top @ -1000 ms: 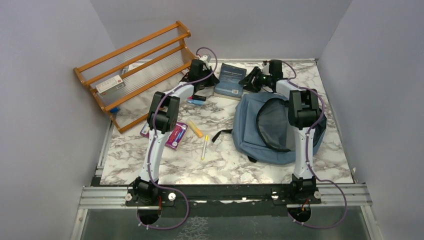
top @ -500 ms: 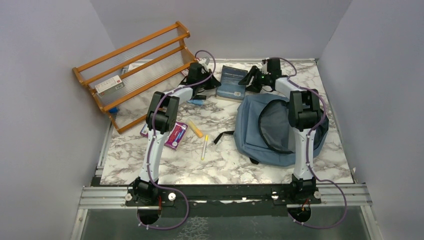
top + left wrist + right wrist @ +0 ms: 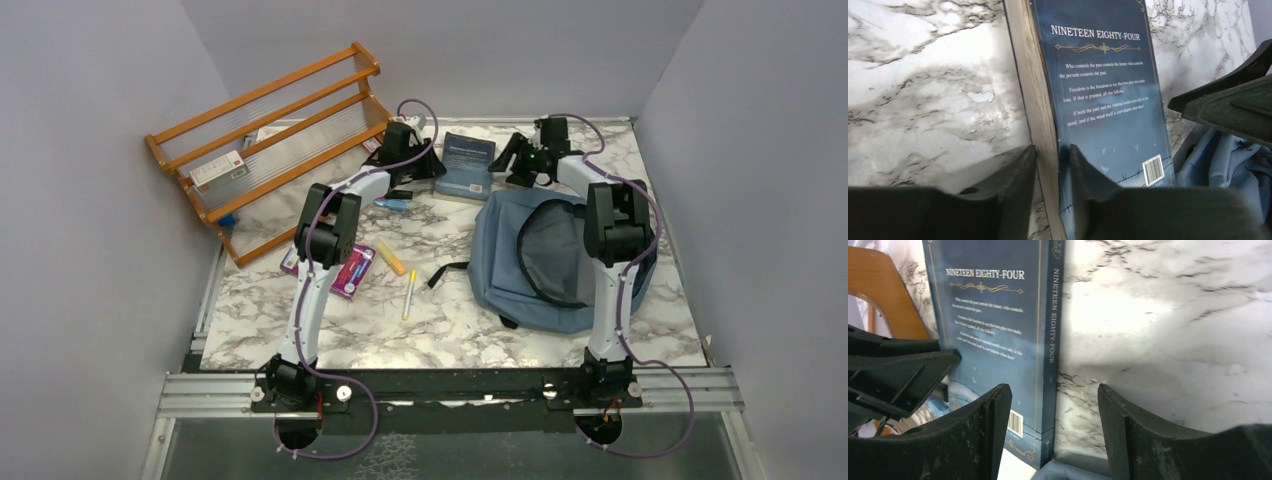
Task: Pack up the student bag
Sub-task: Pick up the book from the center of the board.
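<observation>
Showing student bag (image 3: 500,262) flat, mouth upward, strap (image 3: 446,271) leftward, long axis unclear, right pincer (image 3: 1054,390) spread, left pincer (image 3: 1052,149) astride book (image 3: 1103,100), grip unclear

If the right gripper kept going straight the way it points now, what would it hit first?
Most likely the spine of the dark blue paperback book, which lies on the white marble-patterned table in line with the gap of the open right gripper. How near it is, the wrist view does not settle.

You can't see inside the student bag (image 3: 500,250): too dark. The book (image 3: 1108,100) runs off the left wrist view.
</observation>
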`<state>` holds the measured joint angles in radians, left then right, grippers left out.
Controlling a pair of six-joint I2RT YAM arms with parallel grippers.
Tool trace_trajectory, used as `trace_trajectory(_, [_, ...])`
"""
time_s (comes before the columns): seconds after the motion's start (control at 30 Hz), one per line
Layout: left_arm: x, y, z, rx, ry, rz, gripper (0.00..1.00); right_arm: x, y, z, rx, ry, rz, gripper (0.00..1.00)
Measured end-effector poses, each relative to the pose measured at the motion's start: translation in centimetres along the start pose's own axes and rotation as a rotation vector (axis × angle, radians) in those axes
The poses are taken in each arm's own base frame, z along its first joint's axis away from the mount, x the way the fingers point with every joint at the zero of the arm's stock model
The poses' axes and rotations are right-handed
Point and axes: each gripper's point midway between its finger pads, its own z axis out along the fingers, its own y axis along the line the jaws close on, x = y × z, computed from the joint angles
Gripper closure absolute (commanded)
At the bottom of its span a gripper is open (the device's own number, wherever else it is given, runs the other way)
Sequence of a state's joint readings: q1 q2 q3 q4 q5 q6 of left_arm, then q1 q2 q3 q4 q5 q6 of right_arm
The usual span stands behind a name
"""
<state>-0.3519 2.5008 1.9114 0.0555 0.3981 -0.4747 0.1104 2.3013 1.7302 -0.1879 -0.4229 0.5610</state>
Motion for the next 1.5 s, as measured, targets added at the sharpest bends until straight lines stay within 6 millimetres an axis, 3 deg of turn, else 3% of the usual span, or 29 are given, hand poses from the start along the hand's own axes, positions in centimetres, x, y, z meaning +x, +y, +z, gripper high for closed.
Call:
trace_trajectory(0.17, [0.5, -1.1, 0.0, 0.009, 0.016, 0.025, 0.43, -0.2, -1.4, -0.8, 0.03, -0.013, 0.003, 0.31])
trace_trajectory(0.5, [1.4, -2.0, -0.2, -0.039, 0.032, 0.065, 0.43, -0.2, -2.1, -1.6, 0.041, -0.017, -0.007, 0.31])
trace_trajectory(0.93, [3.3, -2.4, -0.9, -0.075, 0.076, 0.029, 0.88, -0.1, -2.4, -1.8, 0.041, -0.013, -0.013, 0.31])
trace_trajectory(1.1, [3.2, -2.1, -1.1, -0.048, 0.06, -0.019, 0.99, 0.0, -2.3, -2.0, 0.023, -0.003, -0.018, 0.29])
trace_trajectory(1.5, [3.1, -2.1, -1.2, -0.023, 0.041, -0.048, 1.0, 1.1, -0.6, -1.3, -0.174, 0.121, 0.005, 0.32])
